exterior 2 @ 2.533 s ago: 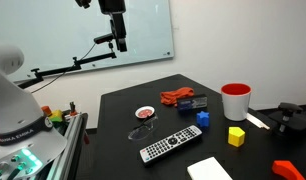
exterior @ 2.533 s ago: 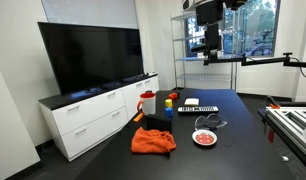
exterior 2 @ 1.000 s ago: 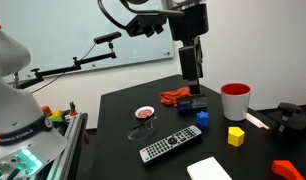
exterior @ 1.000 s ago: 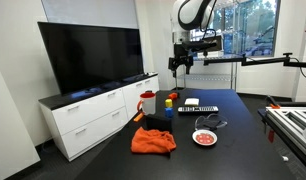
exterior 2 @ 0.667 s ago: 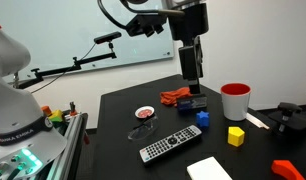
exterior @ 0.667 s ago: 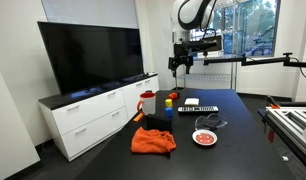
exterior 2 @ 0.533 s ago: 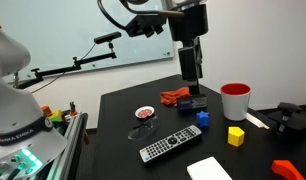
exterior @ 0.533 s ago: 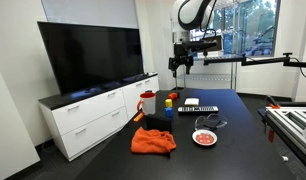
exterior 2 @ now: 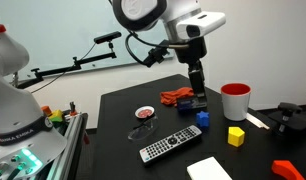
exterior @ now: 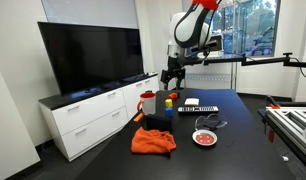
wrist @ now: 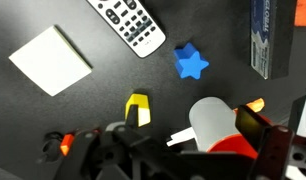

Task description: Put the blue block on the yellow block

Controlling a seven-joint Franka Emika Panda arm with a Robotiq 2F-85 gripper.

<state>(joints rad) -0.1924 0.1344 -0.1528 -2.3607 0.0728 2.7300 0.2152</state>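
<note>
While the blue block [exterior 2: 202, 118] lies on the black table [exterior 2: 118, 110], apart from the yellow block [exterior 2: 236, 135], a remote [exterior 2: 171, 144] is near and a red mug [exterior 2: 235, 101] stands behind. The gripper [exterior 2: 198, 94] hangs above; its jaws are open.

Tabletop [wrist: 33, 110]: dark, it carries all the things.
Blue block [wrist: 191, 63]: lies alone near the middle, apart from the remote control [wrist: 124, 25] above it to the left.
Yellow block [wrist: 138, 108]: lower and more to the left than the blue block, not touching it.
Red mug [wrist: 218, 125]: red inside, just beside the yellow block.
White flat pad [wrist: 50, 60]: at the left side.
Dark box [wrist: 272, 38]: at the right edge.
Tool [wrist: 163, 160]: dark blurred parts along the lower edge; it is open.
</note>
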